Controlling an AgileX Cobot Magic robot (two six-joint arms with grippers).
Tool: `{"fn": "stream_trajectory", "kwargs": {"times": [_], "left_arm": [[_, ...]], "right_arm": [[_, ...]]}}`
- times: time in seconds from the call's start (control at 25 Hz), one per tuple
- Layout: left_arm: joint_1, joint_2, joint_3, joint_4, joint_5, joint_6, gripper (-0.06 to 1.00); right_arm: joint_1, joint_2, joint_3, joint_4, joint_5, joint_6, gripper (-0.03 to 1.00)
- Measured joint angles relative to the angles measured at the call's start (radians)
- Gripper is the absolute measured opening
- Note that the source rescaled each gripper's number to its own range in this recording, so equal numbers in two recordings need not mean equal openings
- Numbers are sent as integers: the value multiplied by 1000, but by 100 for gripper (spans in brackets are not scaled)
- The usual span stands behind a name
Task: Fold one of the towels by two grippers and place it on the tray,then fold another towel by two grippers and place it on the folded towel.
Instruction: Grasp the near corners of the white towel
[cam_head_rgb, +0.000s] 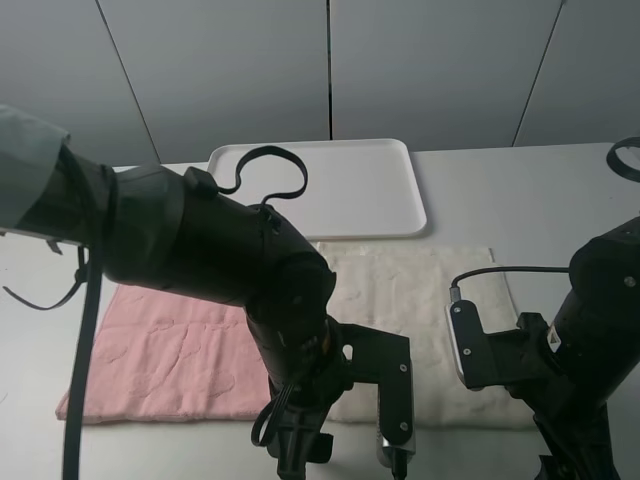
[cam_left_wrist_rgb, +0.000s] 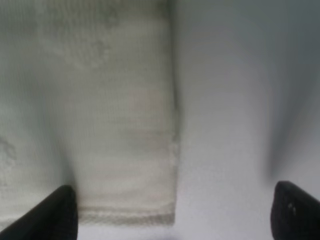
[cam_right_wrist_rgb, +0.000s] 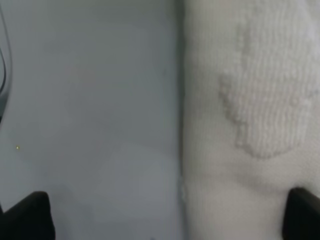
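Cream towel (cam_head_rgb: 420, 290) lies flat on the bench (cam_head_rgb: 540, 190) at centre right of the overhead frame, just below the white tray (cam_head_rgb: 330, 190), with the pink towel (cam_head_rgb: 170, 350) at lower left. The left gripper (cam_left_wrist_rgb: 175, 215) and right gripper (cam_right_wrist_rgb: 165, 217) gape wide and empty, each straddling a cream edge. The cloth looks soft, light and floppy, probably best pinched at its lower corners.

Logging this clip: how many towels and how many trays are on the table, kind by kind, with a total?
Towels: 2, the cream towel and the pink towel
Trays: 1, the white tray
Total: 3
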Motion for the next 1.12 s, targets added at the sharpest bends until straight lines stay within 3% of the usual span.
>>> {"fn": "stream_trajectory", "kwargs": {"times": [0.56, 0.64, 1.12], "left_arm": [[0, 0, 0, 0, 0, 4, 99], [0, 0, 0, 2, 0, 4, 99], [0, 0, 0, 2, 0, 4, 99]], "right_arm": [[0, 18, -4, -2, -27, 48, 97], [0, 20, -4, -5, -43, 53, 88], [0, 30, -8, -32, -123, 59, 7]]}}
